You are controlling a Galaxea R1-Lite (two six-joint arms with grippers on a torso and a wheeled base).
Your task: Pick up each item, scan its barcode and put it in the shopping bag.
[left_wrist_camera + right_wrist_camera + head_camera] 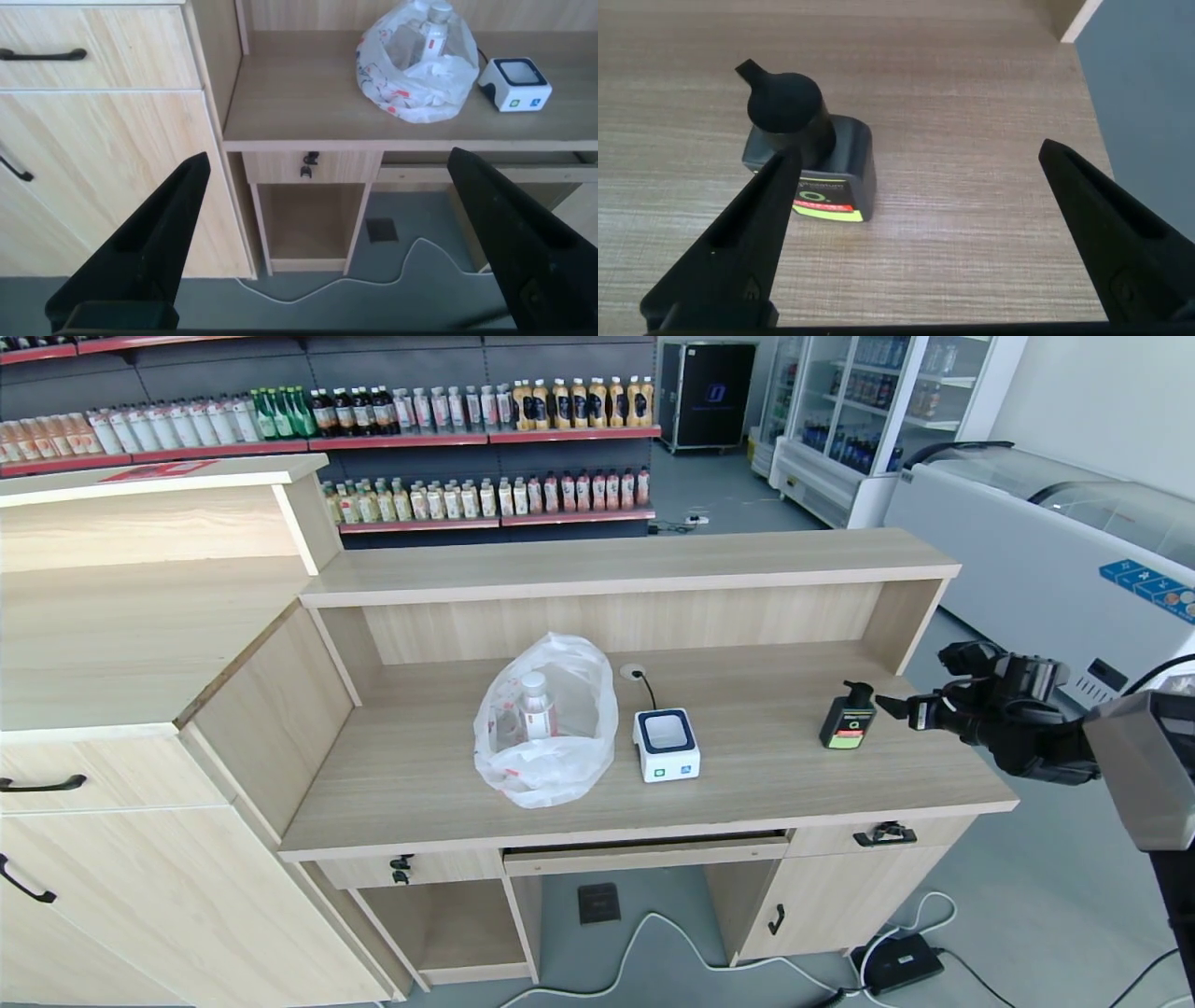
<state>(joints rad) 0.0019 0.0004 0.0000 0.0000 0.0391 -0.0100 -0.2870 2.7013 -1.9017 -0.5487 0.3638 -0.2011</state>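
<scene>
Bag (581,751) (1 bottle (535,706) inside) lies left of scanner (666,745), pump bottle (848,718) right.

The right arm (1036,742) comes in from the right at about desk-top height, its forearm roughly level and its black wrist just off the right end of the desk (766,756). The right gripper (920,686) points leftward over that end of the surface, tilted a little downward, its two dark fingers (738,252) spread wide and gripping nothing. The left gripper (329,157) is held back from the desk's front, off toward its left end, and faces it. Its fingers are parted just as wide and are also empty.
</scene>
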